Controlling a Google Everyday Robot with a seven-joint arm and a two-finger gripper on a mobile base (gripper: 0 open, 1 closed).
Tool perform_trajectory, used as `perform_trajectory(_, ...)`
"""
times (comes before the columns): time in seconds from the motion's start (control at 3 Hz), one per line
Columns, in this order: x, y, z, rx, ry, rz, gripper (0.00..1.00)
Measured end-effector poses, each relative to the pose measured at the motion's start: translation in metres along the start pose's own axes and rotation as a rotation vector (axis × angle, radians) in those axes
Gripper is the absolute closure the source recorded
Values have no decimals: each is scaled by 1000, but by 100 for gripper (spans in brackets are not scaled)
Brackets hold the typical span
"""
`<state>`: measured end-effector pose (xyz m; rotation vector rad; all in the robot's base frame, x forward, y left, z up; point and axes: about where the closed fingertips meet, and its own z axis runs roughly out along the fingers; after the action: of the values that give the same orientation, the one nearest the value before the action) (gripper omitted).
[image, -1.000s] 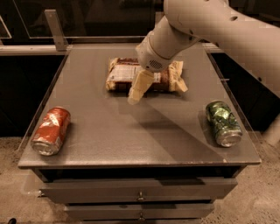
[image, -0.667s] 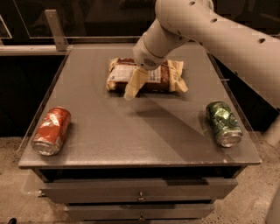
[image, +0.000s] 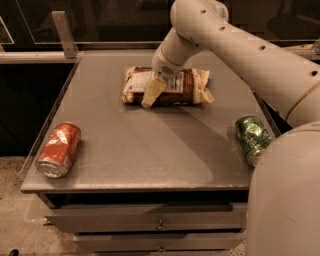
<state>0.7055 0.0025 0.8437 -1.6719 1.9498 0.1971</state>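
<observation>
**Q:** Camera view: where is the end effector, and what does it meet?

**A:** The end effector (image: 149, 100) hangs from the pale arm (image: 240, 45), which reaches in from the far right. Its tan tip lies over the left part of the snack bag (image: 182, 85), at the bag's near edge, and appears to touch it. Whether it is released or clenched cannot be told from this angle. Nothing is seen lifted.

**Q:** Where does the bag lie?

**A:** It lies flat on the grey worktop (image: 135, 150), towards the far side and about midway between left and right. Its long side runs left to right.

**Q:** What surrounds it?

**A:** A red can (image: 59, 149) lies on its side at the near left corner. A green can (image: 252, 137) lies on its side by the right edge. Both are well apart from the bag. Drawers (image: 160, 222) sit below the worktop, and the robot's body (image: 285, 200) fills the near right.

**Q:** What does careful handling call for here?

**A:** As a judgement, the bag looks soft and crinkly, so it will likely slide or crumple under uneven contact. The tip sits left of the bag's middle, so any sideways force there would tend to turn the bag. Contact nearer the middle, across the narrow width and with light pressure, should spare the contents and keep the bag square.
</observation>
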Motion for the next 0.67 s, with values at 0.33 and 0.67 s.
perform_trajectory(0.33,1,-2,-2,-3,4,-2,43)
perform_trajectory(0.67,0,14,-30,-17,16,-37,66)
